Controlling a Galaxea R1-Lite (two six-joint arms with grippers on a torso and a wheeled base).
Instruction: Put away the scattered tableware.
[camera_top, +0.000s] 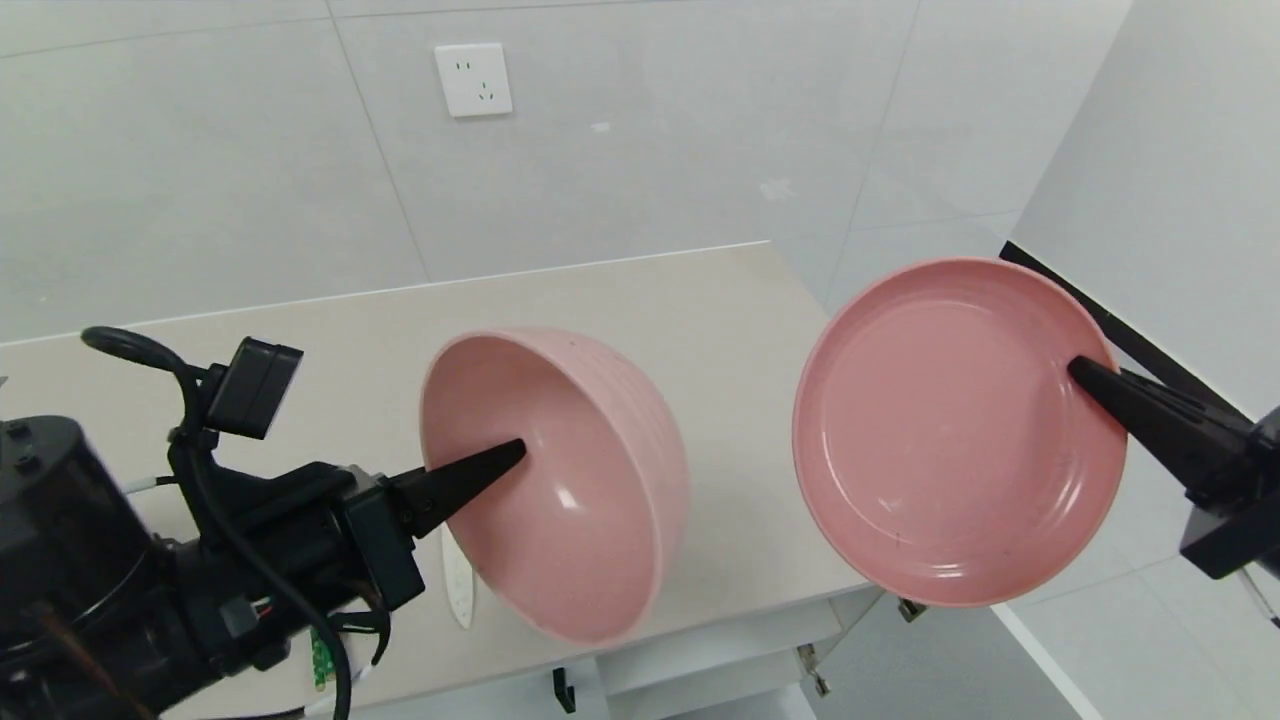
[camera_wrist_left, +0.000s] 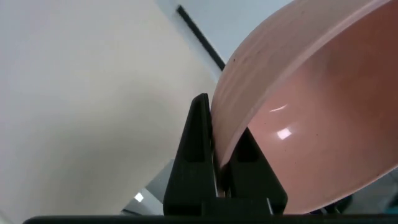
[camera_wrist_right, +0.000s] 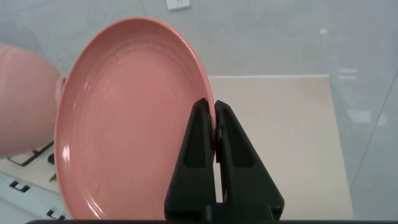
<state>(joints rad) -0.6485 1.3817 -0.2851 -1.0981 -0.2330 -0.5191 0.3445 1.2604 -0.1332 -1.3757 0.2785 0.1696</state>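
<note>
A pink bowl (camera_top: 570, 480) hangs tilted on its side above the beige counter (camera_top: 640, 300), its opening facing me. My left gripper (camera_top: 500, 455) is shut on its rim; the left wrist view shows the bowl (camera_wrist_left: 323, 124) wall pinched between the black fingers (camera_wrist_left: 199, 137). A pink plate (camera_top: 950, 430) is held upright past the counter's right edge, with my right gripper (camera_top: 1085, 372) shut on its rim. In the right wrist view the plate (camera_wrist_right: 124, 118) shows its inner face, its rim in the fingers (camera_wrist_right: 199, 137), with the bowl (camera_wrist_right: 25, 99) beyond it.
A white flat utensil (camera_top: 460, 585) lies on the counter under the bowl. A wall socket (camera_top: 473, 79) is on the tiled wall behind. White cabinet fronts (camera_top: 700, 660) sit below the counter's front edge. Open floor lies to the right.
</note>
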